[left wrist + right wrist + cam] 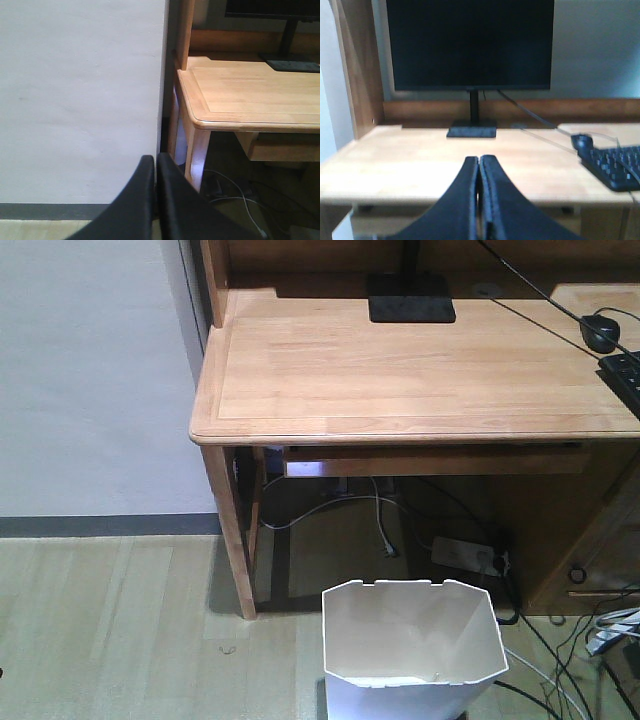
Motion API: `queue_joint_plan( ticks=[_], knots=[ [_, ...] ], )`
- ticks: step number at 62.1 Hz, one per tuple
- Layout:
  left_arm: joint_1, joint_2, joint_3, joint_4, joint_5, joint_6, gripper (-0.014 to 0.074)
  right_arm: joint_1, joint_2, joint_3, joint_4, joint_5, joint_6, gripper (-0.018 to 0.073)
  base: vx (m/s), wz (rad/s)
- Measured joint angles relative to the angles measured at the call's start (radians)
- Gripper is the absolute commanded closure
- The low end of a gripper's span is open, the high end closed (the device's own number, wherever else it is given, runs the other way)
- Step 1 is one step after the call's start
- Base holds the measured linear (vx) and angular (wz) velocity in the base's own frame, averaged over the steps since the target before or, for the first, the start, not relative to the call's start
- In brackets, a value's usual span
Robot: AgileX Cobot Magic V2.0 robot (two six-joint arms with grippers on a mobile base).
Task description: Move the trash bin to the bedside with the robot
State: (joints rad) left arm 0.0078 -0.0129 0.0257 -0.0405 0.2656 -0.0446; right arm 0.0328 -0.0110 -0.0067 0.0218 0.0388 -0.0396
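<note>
The white, faceted plastic bin point(400, 632) is seen on the plank floor point(110, 630) just before the light wooden desk point(400, 370), its base cut off by the frame's lower edge. The left gripper point(155, 159) and right gripper point(479, 160) are shown with smooth black fingers point(134, 202) pressed together, nothing held, while cables point(377, 512) under the desk are plainly visible.

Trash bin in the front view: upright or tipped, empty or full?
Upright, apparently empty: the trash bin stands rim-up on the floor before the desk, showing only bare pale inner walls.
</note>
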Motion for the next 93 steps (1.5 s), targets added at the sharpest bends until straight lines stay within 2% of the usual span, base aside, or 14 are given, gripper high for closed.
queue_joint_plan(
  ticks=[36, 49, 63, 76, 85, 93],
  knots=[
    [0.000, 0.000, 0.000, 0.000, 0.000, 0.000, 0.0602, 0.000, 0.418, -0.339, 0.028, 0.158, 0.000, 0.0568, 0.00, 0.00],
    [0.000, 0.000, 0.000, 0.000, 0.000, 0.000, 0.0602, 0.000, 0.491, -0.359, 0.049, 0.220, 0.000, 0.0568, 0.00, 0.00],
    [0.000, 0.000, 0.000, 0.000, 0.000, 0.000, 0.0602, 0.000, 0.500, -0.359, 0.054, 0.223, 0.000, 0.0557, 0.00, 0.00],
    [0.000, 0.000, 0.000, 0.000, 0.000, 0.000, 0.0602, 0.000, 0.500, -0.359, 0.054, 0.201, -0.004, 0.0479, 0.00, 0.00],
    [0.000, 0.000, 0.000, 0.000, 0.000, 0.000, 0.0602, 0.000, 0.500, -0.359, 0.054, 0.199, -0.007, 0.0377, 0.00, 0.00],
    [0.000, 0.000, 0.000, 0.000, 0.000, 0.000, 0.0602, 0.000, 0.500, -0.359, 0.054, 0.199, -0.018, 0.0253, 0.00, 0.00]
  ],
)
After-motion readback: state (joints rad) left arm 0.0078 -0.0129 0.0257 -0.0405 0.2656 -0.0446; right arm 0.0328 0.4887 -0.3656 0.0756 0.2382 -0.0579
